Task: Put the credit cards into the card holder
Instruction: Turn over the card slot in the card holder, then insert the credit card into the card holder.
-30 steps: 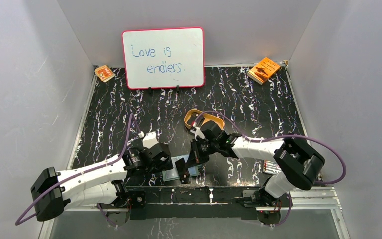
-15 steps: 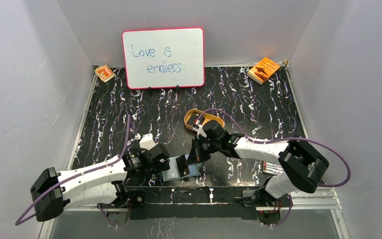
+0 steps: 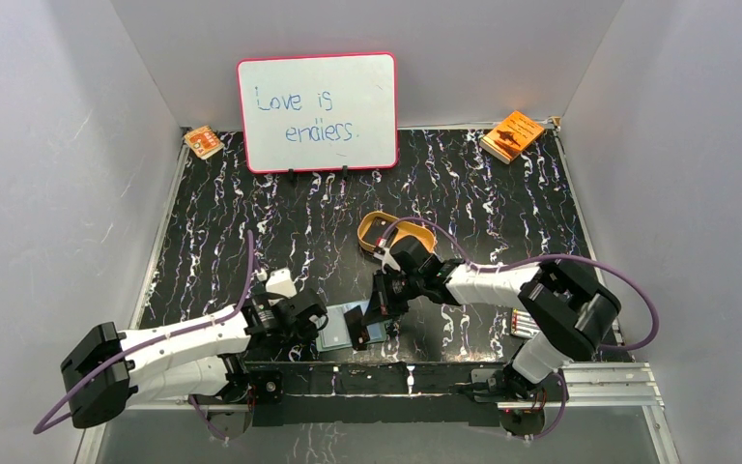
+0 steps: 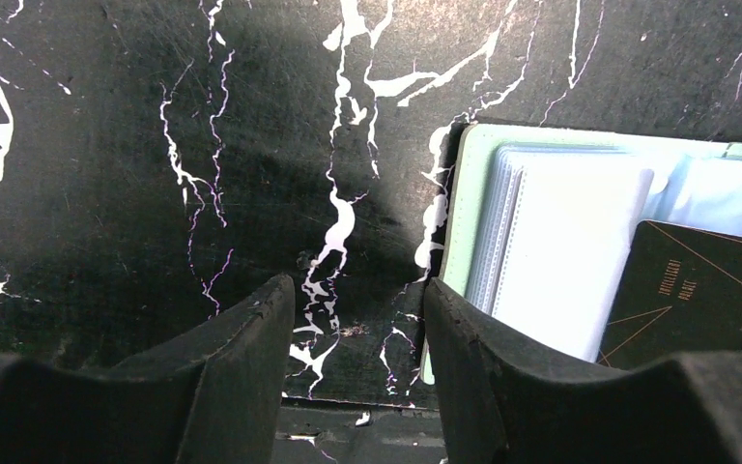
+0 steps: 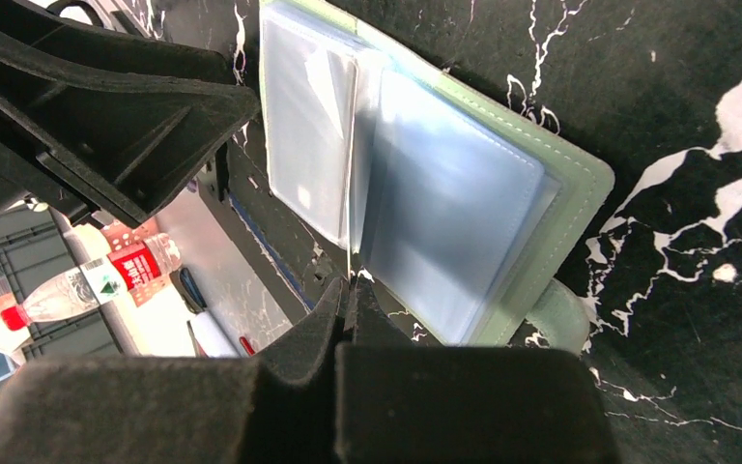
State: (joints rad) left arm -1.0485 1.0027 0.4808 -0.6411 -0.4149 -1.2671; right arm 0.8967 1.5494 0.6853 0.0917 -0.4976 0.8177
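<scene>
**Robot arm holds dark card over open wallet**

A sage-green card holder (image 3: pixel 334 334) lies open near the front edge of a black, white-veined marbled surface (image 3: pixel 464 184), between the two arms. Its stack of clear plastic sleeves faces up, and in the right wrist view its rounded snap tab (image 5: pixel 558 311) sticks out from one side.

The right gripper (image 5: pixel 349 285) has its fingers pressed together on a dark credit card (image 4: pixel 705 290) printed with thin gold lines. From the right wrist camera the card shows only edge-on, as a pale line rising from the fingertips across the sleeves. From the left wrist camera its face covers the right-hand part of the open holder. Whether its edge has entered a pocket cannot be told.

The left gripper (image 4: pixel 359 290) sits low at the holder's left side with its fingers apart and only bare surface in the gap between them. Its right finger (image 4: pixel 473 367) overlaps the holder's near left corner in that view; whether it presses on the cover cannot be told.

Farther back, a tan oval tray (image 3: pixel 396 232) rests near the middle of the surface. A red-framed whiteboard (image 3: pixel 317 111) reading "Love is endless." stands at the back wall, with an orange booklet (image 3: pixel 512 135) in the right rear corner and a smaller one (image 3: pixel 203 142) in the left.
</scene>
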